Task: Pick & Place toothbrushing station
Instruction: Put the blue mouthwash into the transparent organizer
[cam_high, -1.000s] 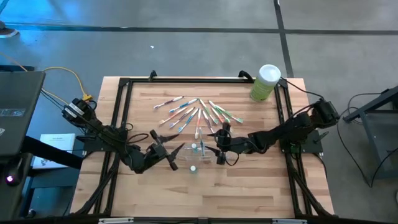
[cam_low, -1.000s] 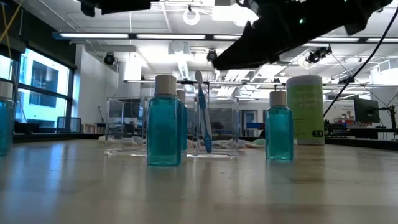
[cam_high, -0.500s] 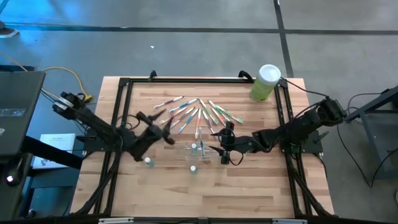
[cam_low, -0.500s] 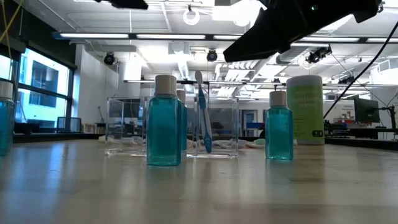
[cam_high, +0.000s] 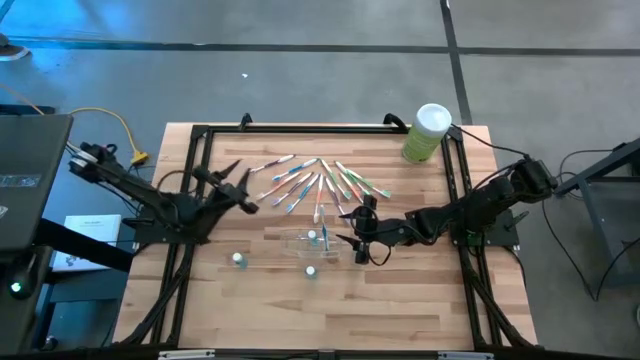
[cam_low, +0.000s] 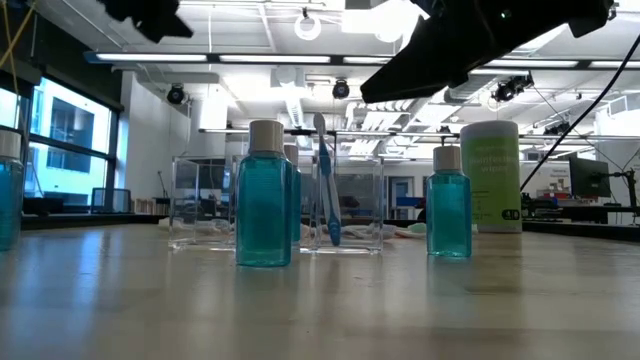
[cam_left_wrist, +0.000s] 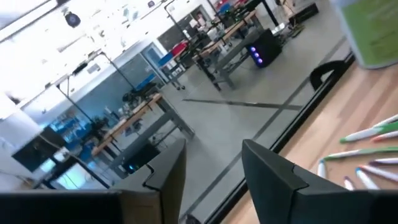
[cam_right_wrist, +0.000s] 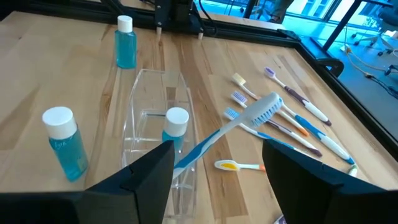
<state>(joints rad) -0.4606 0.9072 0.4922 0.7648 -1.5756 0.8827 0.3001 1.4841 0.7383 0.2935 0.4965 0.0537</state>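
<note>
The clear holder (cam_high: 305, 243) stands mid-table, also in the low view (cam_low: 350, 200). A blue toothbrush (cam_right_wrist: 249, 121) leans in it, head up (cam_low: 322, 180), beside a white-capped teal bottle (cam_right_wrist: 176, 127). More teal bottles stand on the table (cam_high: 238, 259) (cam_high: 311, 269). Several pastel toothbrushes (cam_high: 310, 182) lie fanned out behind the holder. My right gripper (cam_high: 352, 236) hovers open at the holder's right end (cam_right_wrist: 214, 186), touching nothing. My left gripper (cam_high: 238, 187) is open and empty, raised over the table's left part (cam_left_wrist: 217, 174).
A tall green canister with a white lid (cam_high: 427, 132) stands at the far right corner (cam_low: 490, 175). A black frame (cam_high: 200, 135) runs along the table's edges. Bare wood lies along the near edge (cam_high: 320, 320).
My left gripper has drawn away from the holder, rising and going toward the table's far left; the teal bottle it stood over now shows on the table. My right gripper has shifted slightly toward the table's right edge and stays open.
</note>
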